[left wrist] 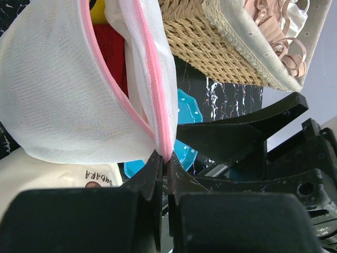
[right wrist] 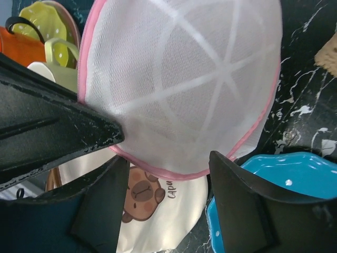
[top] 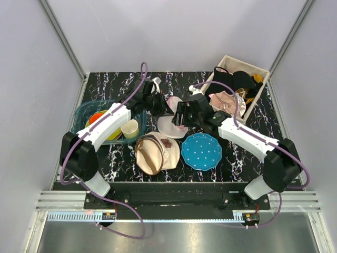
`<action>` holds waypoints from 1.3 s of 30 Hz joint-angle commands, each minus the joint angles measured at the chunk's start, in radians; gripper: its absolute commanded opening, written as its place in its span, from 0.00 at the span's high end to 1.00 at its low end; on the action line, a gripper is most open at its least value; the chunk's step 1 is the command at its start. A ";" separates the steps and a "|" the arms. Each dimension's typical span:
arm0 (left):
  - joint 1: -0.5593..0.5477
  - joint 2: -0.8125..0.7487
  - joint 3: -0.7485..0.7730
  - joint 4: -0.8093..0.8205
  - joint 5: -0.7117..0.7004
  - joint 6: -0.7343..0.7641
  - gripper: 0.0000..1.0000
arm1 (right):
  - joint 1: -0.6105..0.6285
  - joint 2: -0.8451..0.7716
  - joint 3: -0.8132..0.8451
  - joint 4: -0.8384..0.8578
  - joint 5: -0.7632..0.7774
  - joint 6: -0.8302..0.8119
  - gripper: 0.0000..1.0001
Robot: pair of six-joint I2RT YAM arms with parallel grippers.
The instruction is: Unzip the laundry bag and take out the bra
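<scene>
The laundry bag (top: 171,125), a domed white mesh pouch with a pink rim, is held up off the table at the middle. My left gripper (left wrist: 167,158) is shut on its pink zipper edge (left wrist: 152,68); from above, the left gripper (top: 159,105) sits near the bag's middle. The zipper gapes, and something red (left wrist: 113,47) shows in the gap. I cannot make out the bra. My right gripper (right wrist: 168,179) is open, its fingers (right wrist: 242,200) standing either side of the lower rim of the laundry bag (right wrist: 184,79).
A beige canvas bag (top: 155,153) with a bear print lies below the pouch, next to a blue dotted plate (top: 201,151). A teal bin (top: 84,109) of cups and dishes stands at the left. A basket (top: 261,71) of clothes stands at the back right.
</scene>
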 commanded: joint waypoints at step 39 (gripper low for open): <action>0.137 -0.072 -0.015 0.011 0.039 -0.033 0.04 | 0.004 -0.071 -0.030 0.115 0.013 0.050 1.00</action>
